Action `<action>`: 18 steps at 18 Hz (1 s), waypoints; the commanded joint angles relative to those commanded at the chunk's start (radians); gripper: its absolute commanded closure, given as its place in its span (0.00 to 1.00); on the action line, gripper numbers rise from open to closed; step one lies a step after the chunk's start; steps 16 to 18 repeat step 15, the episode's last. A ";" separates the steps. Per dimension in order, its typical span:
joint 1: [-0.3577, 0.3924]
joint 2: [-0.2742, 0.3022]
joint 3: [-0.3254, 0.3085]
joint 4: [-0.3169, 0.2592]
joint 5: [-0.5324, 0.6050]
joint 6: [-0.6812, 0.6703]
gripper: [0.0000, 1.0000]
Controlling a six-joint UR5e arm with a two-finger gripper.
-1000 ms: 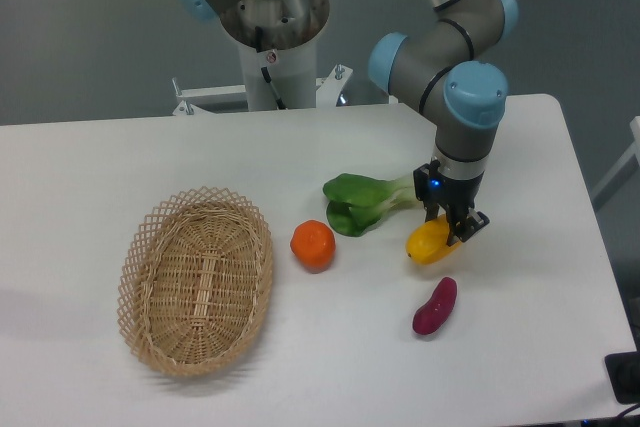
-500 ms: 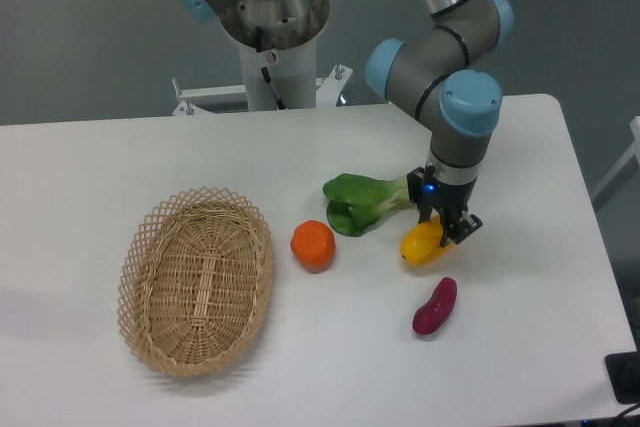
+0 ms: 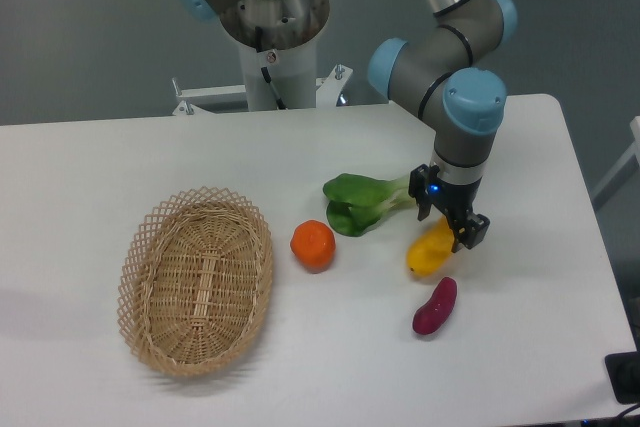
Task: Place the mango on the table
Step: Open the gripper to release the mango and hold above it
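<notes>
The yellow mango (image 3: 429,251) lies on the white table (image 3: 300,157), right of centre, tilted with its upper end between my fingers. My gripper (image 3: 449,223) points down right over that upper end. Its jaws stand spread apart on either side of the fruit, so the gripper looks open and the mango rests on the tabletop. The fingers hide part of the mango's top.
A green leafy vegetable (image 3: 362,201) lies just left of the gripper. An orange (image 3: 313,245) sits further left, and a purple vegetable (image 3: 435,306) lies just below the mango. An oval wicker basket (image 3: 197,280) stands at the left. The robot base (image 3: 270,37) is at the back.
The gripper and mango drifted left, then back right. The jaws now stand wider apart than before, and the mango sits lower on the table.
</notes>
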 joint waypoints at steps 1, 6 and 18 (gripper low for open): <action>-0.002 0.000 0.003 0.000 0.000 0.000 0.00; -0.002 0.006 0.023 -0.003 -0.032 -0.067 0.00; -0.055 0.014 0.055 -0.020 -0.037 -0.225 0.00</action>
